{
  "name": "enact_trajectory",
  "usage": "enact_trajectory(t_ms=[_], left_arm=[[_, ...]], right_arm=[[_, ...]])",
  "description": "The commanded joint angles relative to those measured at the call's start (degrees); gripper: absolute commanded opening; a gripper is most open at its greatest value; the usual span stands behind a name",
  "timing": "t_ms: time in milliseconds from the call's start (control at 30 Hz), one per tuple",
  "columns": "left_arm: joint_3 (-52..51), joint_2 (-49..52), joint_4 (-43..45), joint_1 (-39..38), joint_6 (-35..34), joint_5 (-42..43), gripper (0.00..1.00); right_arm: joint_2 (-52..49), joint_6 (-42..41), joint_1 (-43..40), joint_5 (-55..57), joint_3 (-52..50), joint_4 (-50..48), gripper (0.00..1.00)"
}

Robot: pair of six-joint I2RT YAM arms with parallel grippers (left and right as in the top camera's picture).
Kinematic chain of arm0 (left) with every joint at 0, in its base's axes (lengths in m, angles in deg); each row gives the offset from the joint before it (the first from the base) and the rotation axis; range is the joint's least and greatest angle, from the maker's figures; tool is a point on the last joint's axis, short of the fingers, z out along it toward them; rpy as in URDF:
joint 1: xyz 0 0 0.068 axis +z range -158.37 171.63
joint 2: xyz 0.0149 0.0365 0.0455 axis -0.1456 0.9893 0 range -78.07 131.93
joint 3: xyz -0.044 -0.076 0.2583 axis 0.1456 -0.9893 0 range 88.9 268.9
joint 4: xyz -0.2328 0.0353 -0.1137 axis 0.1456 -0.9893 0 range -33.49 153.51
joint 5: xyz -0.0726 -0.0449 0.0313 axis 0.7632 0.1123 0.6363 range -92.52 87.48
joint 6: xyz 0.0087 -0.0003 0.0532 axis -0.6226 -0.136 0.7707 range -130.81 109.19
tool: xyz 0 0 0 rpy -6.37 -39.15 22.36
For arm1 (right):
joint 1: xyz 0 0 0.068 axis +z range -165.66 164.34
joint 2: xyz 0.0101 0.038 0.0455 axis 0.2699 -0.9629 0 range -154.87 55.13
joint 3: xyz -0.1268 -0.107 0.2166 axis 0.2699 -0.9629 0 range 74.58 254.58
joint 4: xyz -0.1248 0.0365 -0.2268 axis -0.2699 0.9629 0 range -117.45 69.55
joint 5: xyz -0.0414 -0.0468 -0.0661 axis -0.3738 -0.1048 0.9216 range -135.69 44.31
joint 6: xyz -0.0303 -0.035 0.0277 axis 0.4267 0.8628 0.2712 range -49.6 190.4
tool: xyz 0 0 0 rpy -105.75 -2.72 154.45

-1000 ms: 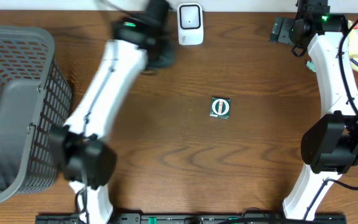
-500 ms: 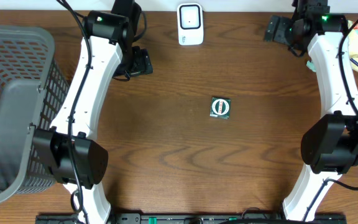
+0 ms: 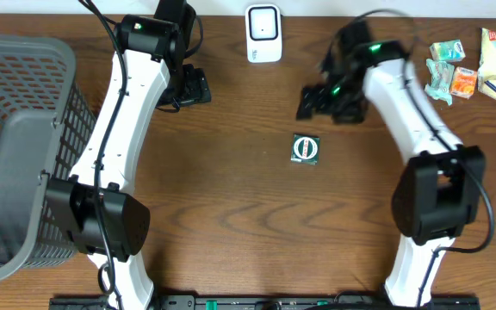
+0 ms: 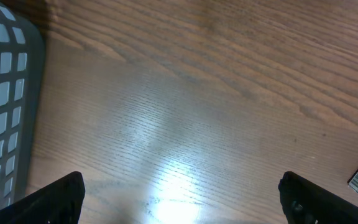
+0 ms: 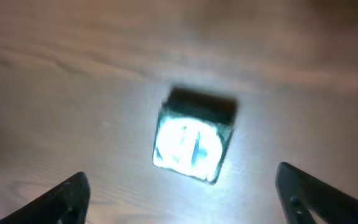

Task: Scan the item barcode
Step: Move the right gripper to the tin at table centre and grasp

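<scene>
Overhead, I see the green packet [image 3: 305, 148] lying flat mid-table [image 3: 231, 224], not yet picked up and well apart from the white scanner [image 3: 263, 33] at the far edge. I judge that grasping, carrying and scanning are all left to do. The right gripper [image 3: 315, 102] hovers just beyond the packet, and the left gripper [image 3: 195, 86] is off to the side. A grey basket [image 3: 7, 129] sits left, snack packets [image 3: 472, 65] far right. Left wrist: 2 fingers spread wide over bare, glossy wood grain, holding nothing. Right wrist: jaws wide and empty, with the packet between them, below and washed out by glare. The overhead view shows a white strip beyond the table.
</scene>
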Motion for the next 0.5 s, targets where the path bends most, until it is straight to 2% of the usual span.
enact_trajectory(t_ms=[0, 133, 233, 267, 333, 467], left_arm=[[-0.17, 0.37, -0.15, 0.09, 0.09, -0.72, 0.98], [-0.17, 0.37, -0.15, 0.09, 0.09, -0.72, 0.98], [-0.17, 0.37, -0.15, 0.09, 0.09, -0.72, 0.98], [-0.17, 0.37, -0.15, 0.09, 0.07, -0.72, 0.98], [-0.17, 0.37, -0.15, 0.09, 0.09, -0.72, 0.98], [-0.17, 0.37, -0.15, 0.09, 0.09, -0.72, 0.98]], right_arm=[[-0.44, -4.17, 3.74, 4.46, -4.26, -0.68, 0.73], [-0.44, -3.93, 8.61, 6.38, -6.51, -1.53, 0.48], [-0.44, -3.96, 11.69, 7.65, -6.54, -2.05, 0.40], [-0.44, -3.98, 12.61, 7.89, -6.54, -2.27, 0.34], [-0.50, -4.00, 14.38, 8.22, -6.86, -3.58, 0.32], [-0.81, -5.81, 16.33, 9.86, -9.46, -7.87, 0.17]])
